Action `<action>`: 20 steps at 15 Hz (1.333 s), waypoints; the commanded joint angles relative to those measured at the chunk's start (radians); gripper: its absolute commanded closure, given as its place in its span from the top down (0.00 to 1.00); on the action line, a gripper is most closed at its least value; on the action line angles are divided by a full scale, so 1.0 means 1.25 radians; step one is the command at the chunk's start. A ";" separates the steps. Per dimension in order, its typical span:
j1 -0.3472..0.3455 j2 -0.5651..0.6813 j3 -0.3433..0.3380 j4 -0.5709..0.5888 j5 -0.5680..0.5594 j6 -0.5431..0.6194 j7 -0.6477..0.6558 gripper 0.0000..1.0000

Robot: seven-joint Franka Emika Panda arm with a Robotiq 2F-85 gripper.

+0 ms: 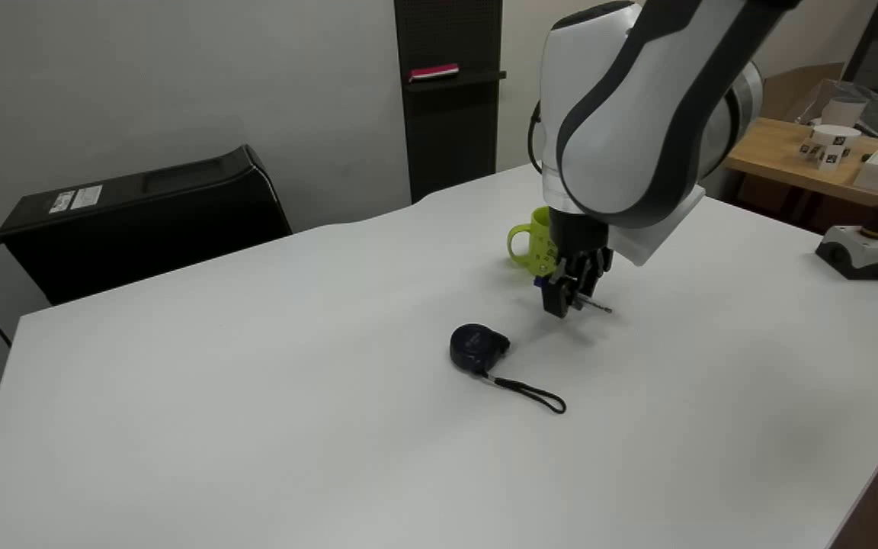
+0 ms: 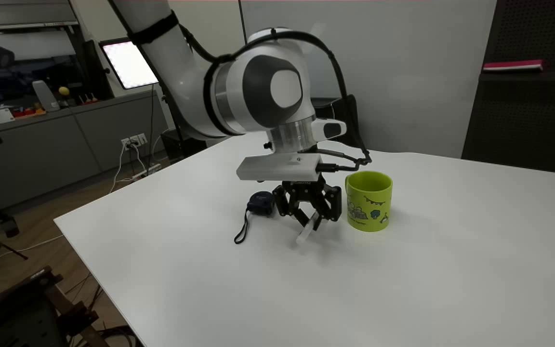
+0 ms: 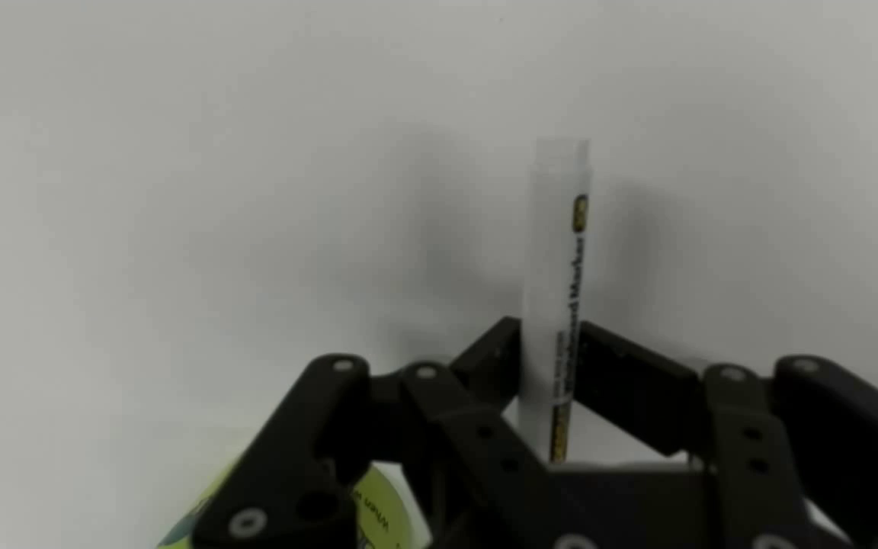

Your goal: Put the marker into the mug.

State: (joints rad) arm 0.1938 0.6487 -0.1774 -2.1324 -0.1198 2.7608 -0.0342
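While the white table [image 1: 218, 427] is spreading out on every side of the yellow-green mug [image 2: 370, 207], my arm [image 1: 614, 152] is hanging over that tabletop, close to the mug. A long black case [image 1: 142, 221] is standing past the table's edge, well apart from the mug and to its left in an exterior view. Just beside the mug, my gripper [image 3: 550, 358] is hanging low; in an exterior view it is hiding part of the mug, and I cannot tell whether the two are touching. My fingers [image 3: 622, 381] are pressing from both sides on the white body of the marker [image 3: 559, 267], so I am gripping it. The mug itself is standing upright. A dark tape measure [image 1: 477, 348] is lying apart from the mug, and in an exterior view my gripper is hanging between them; the measure's black cord [image 1: 515, 386] is trailing away from the mug. The marker is resting in my grip just outside the mug, slanting in both exterior views, with its white end pointing away from the mug. I cannot tell whether that end is touching the table. The marker's dark blue cap [image 1: 538, 281] is showing close to the mug's base in an exterior view.
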 commanded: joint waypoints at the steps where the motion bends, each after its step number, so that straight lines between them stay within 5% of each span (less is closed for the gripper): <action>1: -0.012 -0.011 0.005 0.042 -0.028 -0.052 0.039 0.05; 20: -0.040 -0.072 0.006 0.130 -0.064 -0.151 0.058 0.05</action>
State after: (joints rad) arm 0.1597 0.5808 -0.1778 -1.9852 -0.1618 2.6097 -0.0132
